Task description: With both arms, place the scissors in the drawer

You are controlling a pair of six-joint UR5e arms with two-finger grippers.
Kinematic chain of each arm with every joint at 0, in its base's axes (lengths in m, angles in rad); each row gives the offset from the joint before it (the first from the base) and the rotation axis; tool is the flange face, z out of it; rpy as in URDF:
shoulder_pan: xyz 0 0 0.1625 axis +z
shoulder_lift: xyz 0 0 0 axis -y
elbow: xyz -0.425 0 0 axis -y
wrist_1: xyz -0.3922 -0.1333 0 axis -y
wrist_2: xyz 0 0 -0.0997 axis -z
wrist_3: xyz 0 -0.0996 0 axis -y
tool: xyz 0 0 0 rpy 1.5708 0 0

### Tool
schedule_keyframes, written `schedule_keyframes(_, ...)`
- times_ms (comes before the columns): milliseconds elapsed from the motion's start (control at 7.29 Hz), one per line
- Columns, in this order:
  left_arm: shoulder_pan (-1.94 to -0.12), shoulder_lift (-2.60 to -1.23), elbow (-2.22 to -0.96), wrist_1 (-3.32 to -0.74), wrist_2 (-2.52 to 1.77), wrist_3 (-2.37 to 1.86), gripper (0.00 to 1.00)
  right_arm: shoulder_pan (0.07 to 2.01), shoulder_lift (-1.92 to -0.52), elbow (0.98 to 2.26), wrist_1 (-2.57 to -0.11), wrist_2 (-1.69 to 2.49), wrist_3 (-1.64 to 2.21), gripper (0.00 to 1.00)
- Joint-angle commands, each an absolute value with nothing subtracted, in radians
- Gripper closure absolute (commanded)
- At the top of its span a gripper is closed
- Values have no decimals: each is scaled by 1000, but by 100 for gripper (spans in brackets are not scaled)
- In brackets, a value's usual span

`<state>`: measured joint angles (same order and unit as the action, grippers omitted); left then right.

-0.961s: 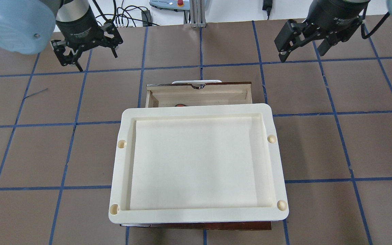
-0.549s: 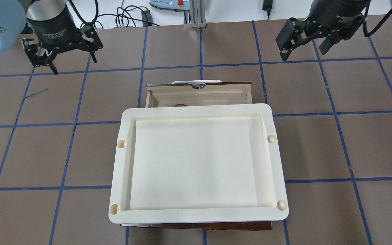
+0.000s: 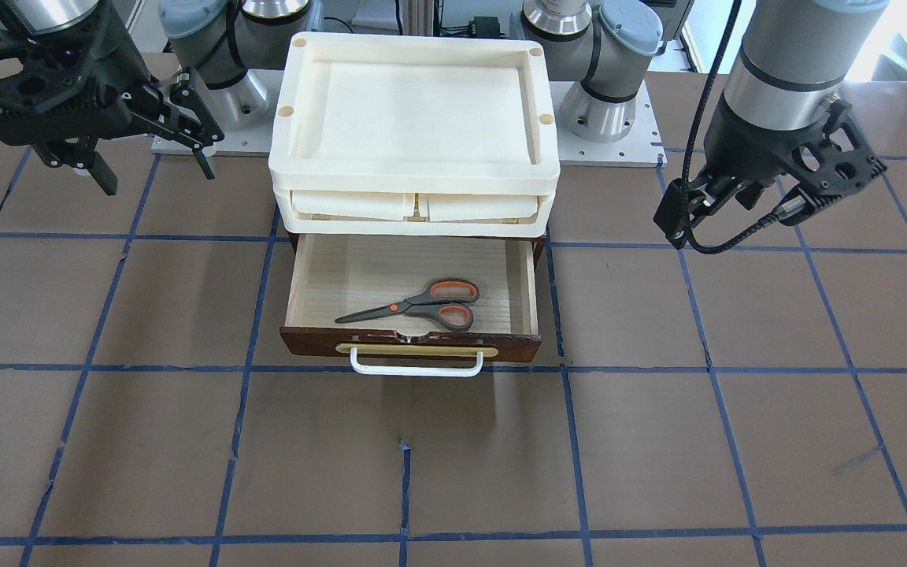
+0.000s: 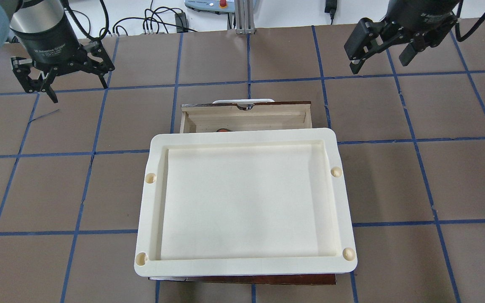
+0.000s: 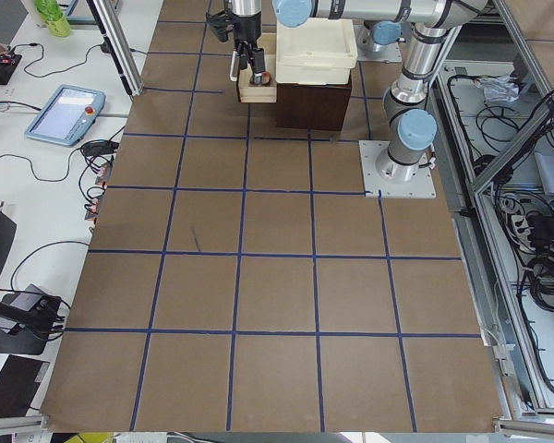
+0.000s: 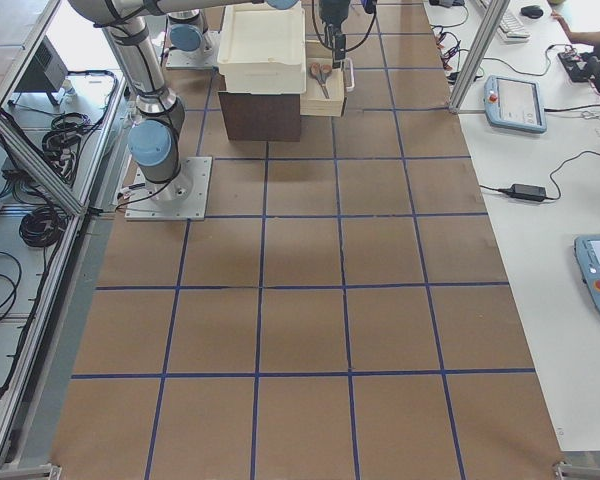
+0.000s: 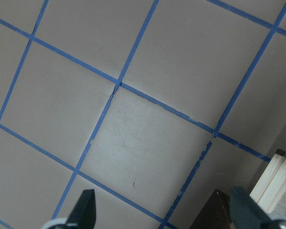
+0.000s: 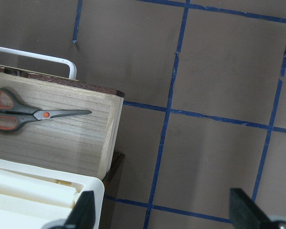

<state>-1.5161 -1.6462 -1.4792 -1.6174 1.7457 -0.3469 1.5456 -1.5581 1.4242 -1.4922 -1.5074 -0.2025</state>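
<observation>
The scissors [image 3: 422, 303] lie flat inside the open drawer [image 3: 410, 348], blades pointing to that view's left. They also show in the right wrist view [image 8: 24, 113] on the pale wood floor of the drawer [image 8: 71, 143]. In the overhead view only an orange bit of the scissors [image 4: 223, 129] peeks out of the drawer [image 4: 246, 118]. My left gripper [image 4: 79, 92] is open and empty above the bare table, left of the drawer. My right gripper [image 4: 379, 67] is open and empty above the table, beyond the drawer's right side.
Cream-white trays [image 4: 242, 138] are stacked on the dark cabinet over the drawer and cover most of it from above. The drawer's white handle [image 3: 416, 368] sticks out towards the operators' side. Blue tape lines grid the brown table [image 3: 658, 441].
My left gripper has moved to the left, away from the drawer, still open. My right gripper has drifted slightly farther from the drawer. The scissors and drawer have not moved.
</observation>
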Motion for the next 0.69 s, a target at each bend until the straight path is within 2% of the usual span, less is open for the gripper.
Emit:
schedule_keyframes(0,-1519,-1646,-1502,-1612,1743,-195,0,1542,-1559,1422,-1483,-1531,-202,0)
schedule_keyframes(549,-1522,-1658,-1505,-1611,1718,-95,0,1543,-1559,1424,-1480,-1531,-202,0)
